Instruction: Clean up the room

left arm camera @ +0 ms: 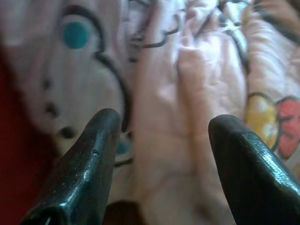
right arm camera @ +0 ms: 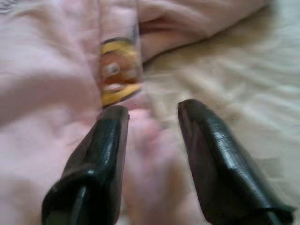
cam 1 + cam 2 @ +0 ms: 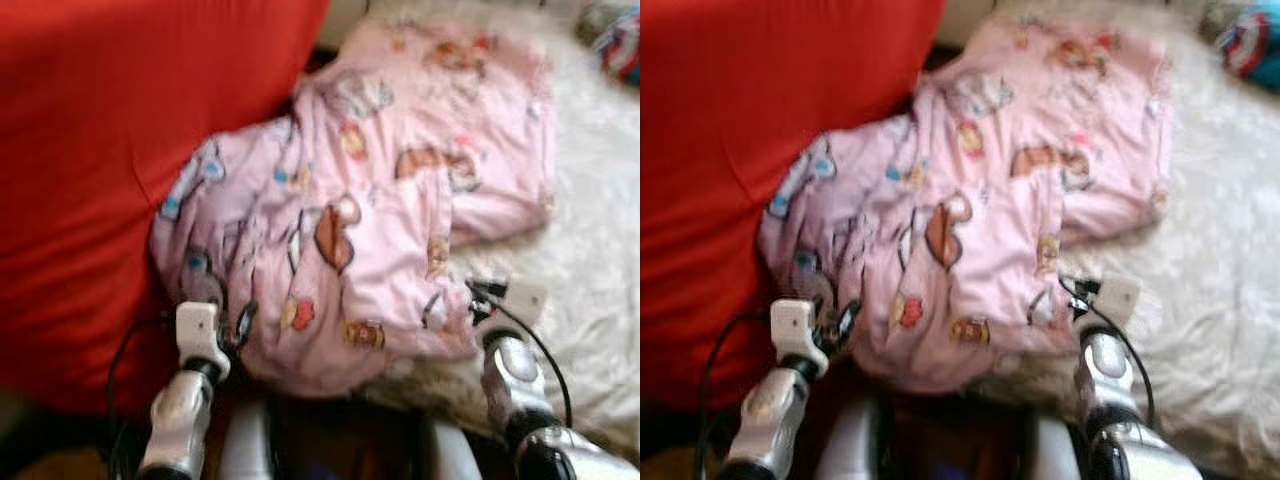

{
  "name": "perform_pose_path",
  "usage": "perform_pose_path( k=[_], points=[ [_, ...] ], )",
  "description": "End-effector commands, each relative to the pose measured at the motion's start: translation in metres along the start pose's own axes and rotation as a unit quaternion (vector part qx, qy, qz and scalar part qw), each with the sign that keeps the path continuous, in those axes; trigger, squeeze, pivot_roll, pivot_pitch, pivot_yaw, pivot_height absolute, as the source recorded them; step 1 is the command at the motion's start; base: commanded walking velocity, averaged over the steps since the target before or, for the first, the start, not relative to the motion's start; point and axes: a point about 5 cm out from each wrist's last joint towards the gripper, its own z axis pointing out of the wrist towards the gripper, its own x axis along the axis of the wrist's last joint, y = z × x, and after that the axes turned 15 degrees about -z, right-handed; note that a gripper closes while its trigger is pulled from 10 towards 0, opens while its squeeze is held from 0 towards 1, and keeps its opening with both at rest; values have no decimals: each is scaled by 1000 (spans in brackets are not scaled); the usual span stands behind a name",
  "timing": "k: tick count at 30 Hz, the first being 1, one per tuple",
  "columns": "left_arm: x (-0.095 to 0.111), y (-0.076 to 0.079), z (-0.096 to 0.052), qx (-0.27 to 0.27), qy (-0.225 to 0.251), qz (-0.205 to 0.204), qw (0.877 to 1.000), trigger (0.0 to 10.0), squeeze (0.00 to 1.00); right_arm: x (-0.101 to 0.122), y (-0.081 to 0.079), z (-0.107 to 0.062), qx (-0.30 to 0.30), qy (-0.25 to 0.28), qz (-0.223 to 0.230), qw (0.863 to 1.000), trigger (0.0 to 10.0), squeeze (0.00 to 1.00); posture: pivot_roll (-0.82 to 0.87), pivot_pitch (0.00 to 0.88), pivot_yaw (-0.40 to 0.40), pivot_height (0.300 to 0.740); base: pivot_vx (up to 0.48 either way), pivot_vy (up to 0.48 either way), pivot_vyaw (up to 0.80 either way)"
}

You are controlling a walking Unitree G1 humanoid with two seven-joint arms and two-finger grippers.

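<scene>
Bed (image 3: 600,270) w/ cream cover; big red cushion (image 3: 90,150) on robot's left side. Pink cartoon-print blanket (image 3: 380,200) crumpled on bed, its left edge against cushion. Multicolour item (image 3: 620,45) at far right corner, too blurred to ID. Left gripper (image 1: 164,136) at blanket's near-left edge, jaws spread, fabric between them, not clamped. Right gripper (image 2: 152,140) at near-right edge, jaws apart, a pink fold between them; wrist view adds cream cover just beside the fold.

A home bedroom: pink cartoon-print blanket (image 3: 380,200) on a cream bedspread (image 3: 590,230), red cushion (image 3: 110,150).
</scene>
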Motion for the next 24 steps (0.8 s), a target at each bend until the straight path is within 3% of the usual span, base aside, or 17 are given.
perform_pose_path(
  k=[1,6,12,21,22,24],
  points=[
    [2,0,1,-2,3,2,1000,10000,0,-12,6,-4,-2,-26,4,1000,10000,1000,170,146,25,571,0,0,0],
    [3,-2,0,1,3,3,1000,10000,0,-13,4,-4,31,-27,19,999,10000,1000,171,147,26,571,0,0,0],
    [3,-2,0,0,2,3,1000,10000,0,-17,9,-6,29,-31,14,999,10000,1000,165,146,26,571,0,0,0],
    [3,0,1,-3,1,3,1000,10000,0,-25,0,-10,84,-46,38,995,10000,1000,170,144,28,571,0,0,0],
    [3,-1,1,-2,2,3,1000,10000,0,-24,-5,-10,106,-46,38,993,10000,0,170,144,28,571,0,0,0],
    [3,-1,1,-2,2,4,1000,10000,0,-23,-8,-9,117,-46,40,991,10000,0,173,144,29,571,0,0,0]
  ],
)
